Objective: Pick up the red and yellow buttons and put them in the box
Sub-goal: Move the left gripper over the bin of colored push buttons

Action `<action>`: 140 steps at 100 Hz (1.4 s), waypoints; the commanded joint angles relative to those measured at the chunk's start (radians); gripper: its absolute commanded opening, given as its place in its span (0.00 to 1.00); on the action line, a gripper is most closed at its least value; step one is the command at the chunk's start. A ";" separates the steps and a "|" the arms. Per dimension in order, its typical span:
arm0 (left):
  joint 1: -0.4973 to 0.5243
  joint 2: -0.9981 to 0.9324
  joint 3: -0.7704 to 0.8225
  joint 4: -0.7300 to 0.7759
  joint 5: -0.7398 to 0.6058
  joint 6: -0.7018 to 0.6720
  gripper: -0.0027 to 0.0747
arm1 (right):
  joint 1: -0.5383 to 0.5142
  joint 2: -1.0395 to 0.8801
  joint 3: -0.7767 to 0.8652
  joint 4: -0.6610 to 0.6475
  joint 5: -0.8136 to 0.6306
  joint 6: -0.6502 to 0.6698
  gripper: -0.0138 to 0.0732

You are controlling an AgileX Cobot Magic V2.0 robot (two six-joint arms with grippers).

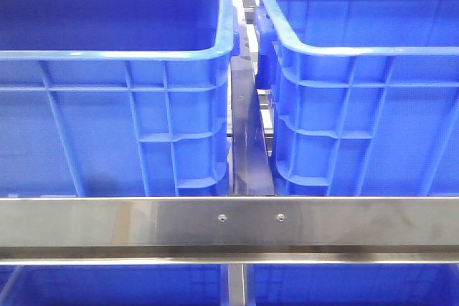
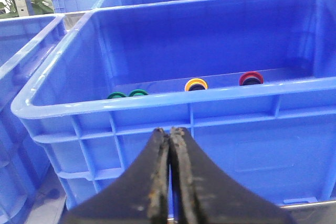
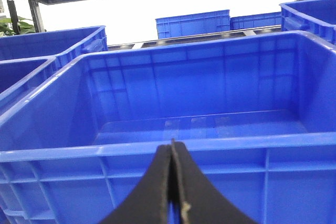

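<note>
In the left wrist view a blue crate [image 2: 157, 100] holds the yellow button [image 2: 196, 84] and the red button [image 2: 251, 78] on its floor by the far wall. My left gripper [image 2: 170, 129] is shut and empty, outside the crate's near wall, below its rim. In the right wrist view my right gripper [image 3: 171, 143] is shut and empty at the near rim of the other blue crate [image 3: 210, 148], whose floor shows nothing. In the front view the left crate [image 1: 107, 55] and right crate [image 1: 358, 51] stand side by side; neither gripper nor the buttons show there.
Two green buttons [image 2: 127, 94] lie in the left crate beside the yellow one. A steel rail [image 1: 229, 220] crosses in front of both crates, with a narrow gap and a dark divider [image 1: 247, 141] between them. More blue crates [image 3: 194, 24] stand behind.
</note>
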 commanded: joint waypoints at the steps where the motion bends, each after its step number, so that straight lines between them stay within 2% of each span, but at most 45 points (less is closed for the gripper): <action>1: 0.002 -0.033 0.051 -0.010 -0.086 0.000 0.01 | 0.001 -0.024 -0.019 -0.010 -0.082 -0.001 0.08; 32: 0.002 -0.033 0.025 -0.010 -0.093 -0.002 0.01 | 0.001 -0.024 -0.019 -0.010 -0.082 -0.001 0.08; 41: 0.002 -0.033 -0.014 -0.060 -0.077 -0.006 0.01 | 0.001 -0.024 -0.019 -0.010 -0.082 -0.001 0.08; 52: 0.002 -0.028 -0.099 -0.107 0.004 -0.006 0.01 | 0.001 -0.024 -0.019 -0.010 -0.082 -0.001 0.08; 75: 0.002 0.087 -0.377 -0.097 0.203 -0.006 0.01 | 0.001 -0.024 -0.019 -0.010 -0.082 -0.001 0.08; 119: 0.002 0.621 -0.923 -0.069 0.726 0.023 0.01 | 0.001 -0.024 -0.019 -0.010 -0.082 -0.001 0.08; 140: 0.002 0.800 -1.035 -0.069 0.775 0.028 0.01 | 0.001 -0.024 -0.019 -0.010 -0.082 -0.001 0.08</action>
